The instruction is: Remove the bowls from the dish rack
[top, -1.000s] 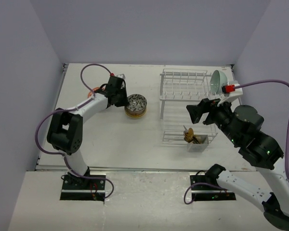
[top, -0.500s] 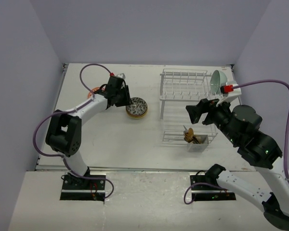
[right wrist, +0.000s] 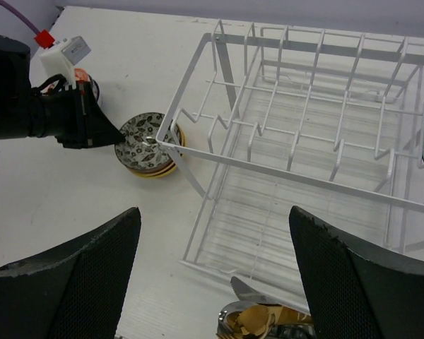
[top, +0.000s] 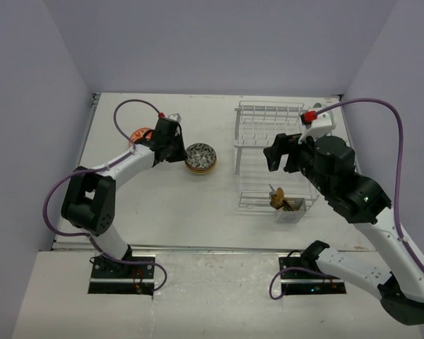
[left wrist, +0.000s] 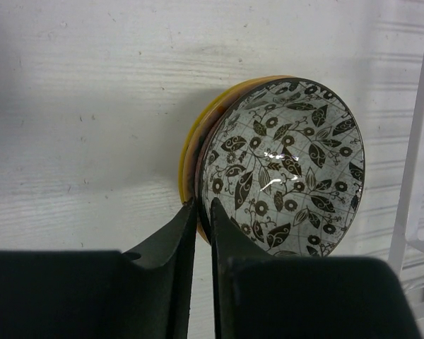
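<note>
Stacked bowls (top: pixel 200 157) upright — left of dish rack (top: pixel 258 144).

Light is even and diffuse from above; white table (top: pixel 198 205) reads bright, shadows soft. One glare spot on the leaf-patterned black-and-white ceramic bowl (left wrist: pixel 290 166). My black left fingers (left wrist: pixel 162 247) blur up close; white wire dish rack (right wrist: pixel 304 176) sharp.

Table layout, left to right.
A stack of bowls (top: pixel 199 157) sits on the table (top: pixel 162 205) just left of the dish rack (top: pixel 268 113); a lone bowl (top: pixel 139 134) lies farther left; a cutlery caddy (top: pixel 291 210) stands at the rack's near-right corner.
</note>
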